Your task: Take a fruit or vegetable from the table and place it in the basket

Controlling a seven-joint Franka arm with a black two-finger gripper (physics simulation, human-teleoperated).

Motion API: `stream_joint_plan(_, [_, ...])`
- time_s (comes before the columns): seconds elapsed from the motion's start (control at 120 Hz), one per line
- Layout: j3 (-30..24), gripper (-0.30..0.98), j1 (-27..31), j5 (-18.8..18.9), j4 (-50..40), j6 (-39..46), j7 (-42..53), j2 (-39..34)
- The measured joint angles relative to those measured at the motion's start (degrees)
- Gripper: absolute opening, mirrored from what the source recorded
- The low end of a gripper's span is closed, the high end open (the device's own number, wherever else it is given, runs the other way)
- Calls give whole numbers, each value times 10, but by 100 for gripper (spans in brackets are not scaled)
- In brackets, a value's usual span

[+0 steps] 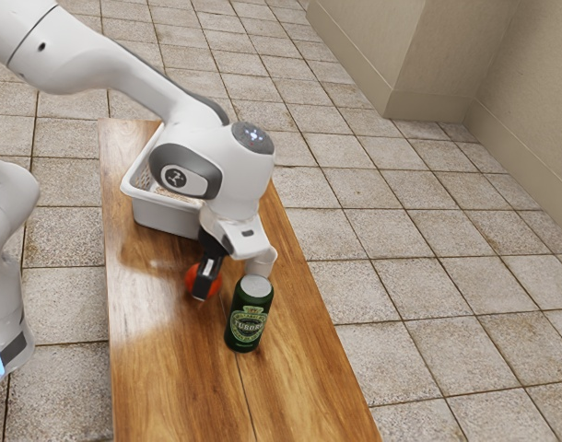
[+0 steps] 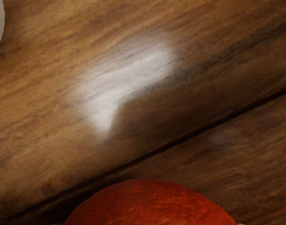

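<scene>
In the exterior view, with the arm bent above the white basket and the gripper angled down at the orange-red fruit, low at the table; impossible to tell whether clamped or loose; best to centre the grip, then lift straight, clear of the green can; in the wrist view, fruit close under the gripper; check for slip before swinging basketward.

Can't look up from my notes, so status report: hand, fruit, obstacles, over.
Hand at red-orange fruit, grip unconfirmed. Fruit outside white basket. Green can upright close by, possible snag.
</scene>
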Motion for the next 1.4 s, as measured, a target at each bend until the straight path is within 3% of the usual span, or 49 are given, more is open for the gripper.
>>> stream_joint_plan(0.133, [-2,37,3,21,36,-18,-4,0])
stream_joint_plan(0.492, [-27,37,-10,28,149,-238,-56,0])
stream_joint_plan(0.633, [-52,37,-8,37,247,-326,-77,1])
stream_joint_plan(0.833, [-48,38,67,82,293,-401,-94,-35])
stream_joint_plan(1.108, [-4,38,85,101,279,-410,-110,-33])
stream_joint_plan(1.4, [84,37,86,170,234,-251,-112,-30])
